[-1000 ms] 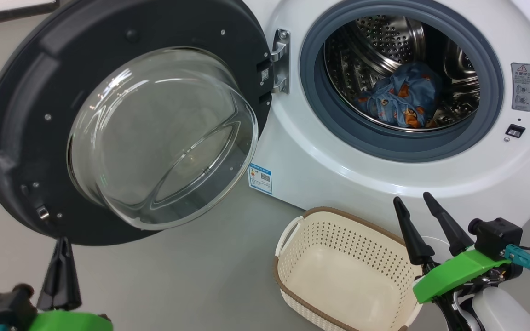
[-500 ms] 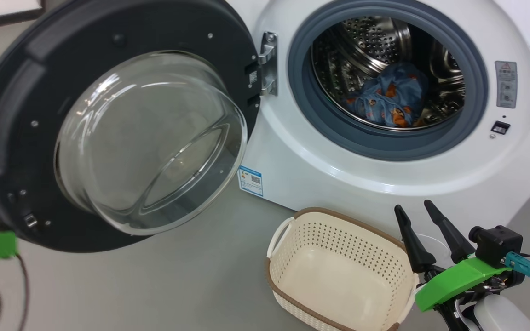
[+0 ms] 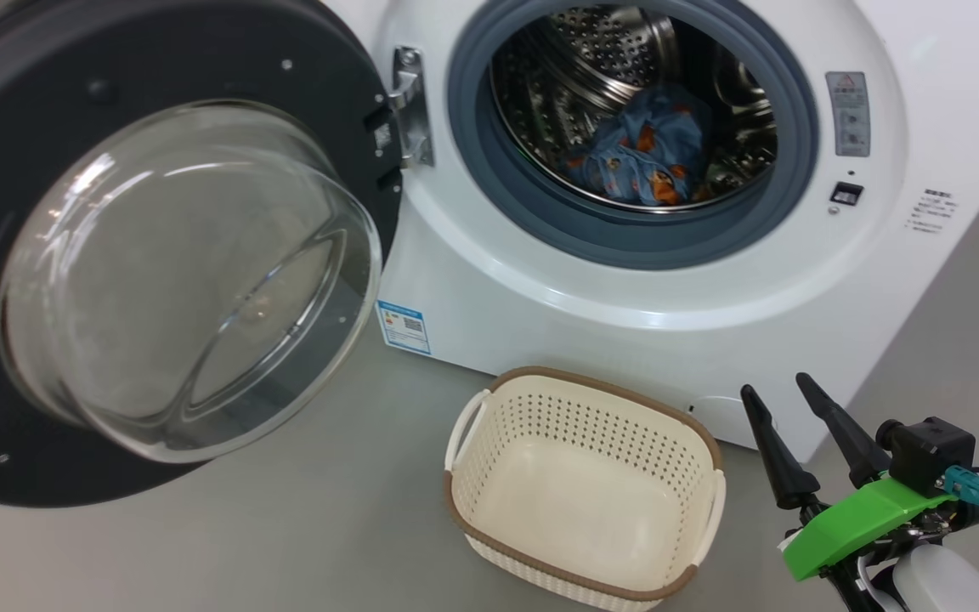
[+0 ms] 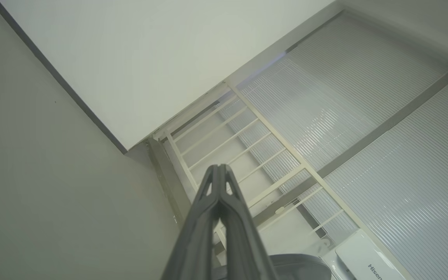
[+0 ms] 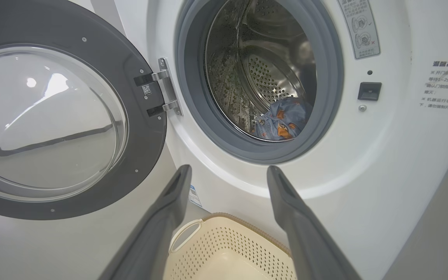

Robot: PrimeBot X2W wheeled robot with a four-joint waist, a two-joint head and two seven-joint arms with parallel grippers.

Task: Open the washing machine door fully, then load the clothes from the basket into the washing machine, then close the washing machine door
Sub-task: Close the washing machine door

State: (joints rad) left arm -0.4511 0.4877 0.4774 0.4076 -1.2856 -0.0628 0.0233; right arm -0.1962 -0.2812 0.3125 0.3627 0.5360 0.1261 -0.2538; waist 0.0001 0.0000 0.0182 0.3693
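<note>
The washing machine (image 3: 625, 314) (image 5: 364, 163) stands ahead with its door (image 3: 158, 255) (image 5: 53, 116) swung wide to the left, glass bowl facing me. The clothes (image 3: 642, 153) (image 5: 282, 118), blue with orange figures, lie bundled inside the steel drum. On the floor in front sits the basket (image 3: 583, 484) (image 5: 228, 252), nothing inside it. My right gripper (image 3: 783, 391) (image 5: 228, 171) hovers open just right of the basket, holding nothing. In the left wrist view my left gripper (image 4: 218, 169) is shut on nothing, pointing at a wall and a white rack.
Grey floor (image 3: 302, 527) spreads around the basket and below the open door. A white wire rack (image 4: 247, 155) and ribbed panels (image 4: 364, 116) lie beyond the left gripper. A blue label (image 3: 404, 327) marks the washer's lower front.
The head camera has swung right and the whole picture has shifted. My left gripper has left the head view and closed fully. The right gripper stays open near the basket.
</note>
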